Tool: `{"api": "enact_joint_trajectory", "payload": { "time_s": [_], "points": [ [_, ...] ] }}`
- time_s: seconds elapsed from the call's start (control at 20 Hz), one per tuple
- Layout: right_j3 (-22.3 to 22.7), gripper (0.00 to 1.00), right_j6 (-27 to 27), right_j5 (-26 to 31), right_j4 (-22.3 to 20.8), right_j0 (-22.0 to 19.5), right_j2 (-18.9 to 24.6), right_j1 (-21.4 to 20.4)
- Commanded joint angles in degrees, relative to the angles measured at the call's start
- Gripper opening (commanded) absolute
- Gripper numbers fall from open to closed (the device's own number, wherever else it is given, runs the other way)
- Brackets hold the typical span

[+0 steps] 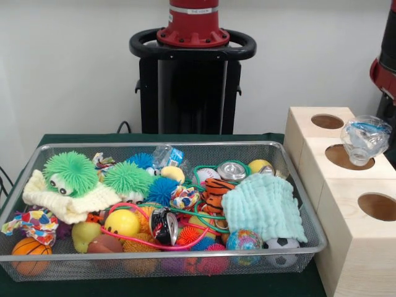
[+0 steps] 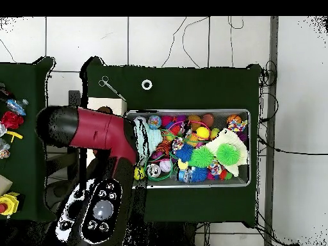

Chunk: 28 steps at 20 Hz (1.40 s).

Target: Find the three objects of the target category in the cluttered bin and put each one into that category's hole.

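a wire mesh bin [image 1: 297,204] full of toys sits on a dark green desk [image 1: 185,288], and a pale wooden box [image 1: 346,204] with three round holes in its top stands just beside the bin. a crumpled clear plastic bottle [image 1: 365,139] hangs directly above the middle hole [image 1: 349,156], close to its rim, so the coming move looks like a short straight drop; the bottle's long axis is hard to read. the claw holding it cannot be seen in either view, so whether it is gripping or letting go cannot be told. another crushed clear bottle [image 1: 167,154] lies in the bin, against the side away from the camera and well apart from the box. the front view shows the holes and the hanging bottle. the overhead view hides them under the red and black arm [image 2: 96,131], which reaches across the box side of the bin.
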Motion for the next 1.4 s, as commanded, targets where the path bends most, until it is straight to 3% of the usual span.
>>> {"api": "enact_joint_trajectory", "payload": {
  "time_s": [0.05, 0.45, 0.8, 1.4],
  "points": [
    [9.1, 0.0, 15.1, -3.1, 2.2, 2.6, 1.1, -0.4],
    [10.2, 0.0, 16.8, -3.9, 3.2, 5.5, -0.1, -0.3],
    [14.7, 0.0, 12.9, -10.4, 3.2, 5.6, 0.3, -0.1],
    [20.5, 0.0, 6.5, -15.1, 0.5, 4.6, 0.7, -2.3]
  ]
}}
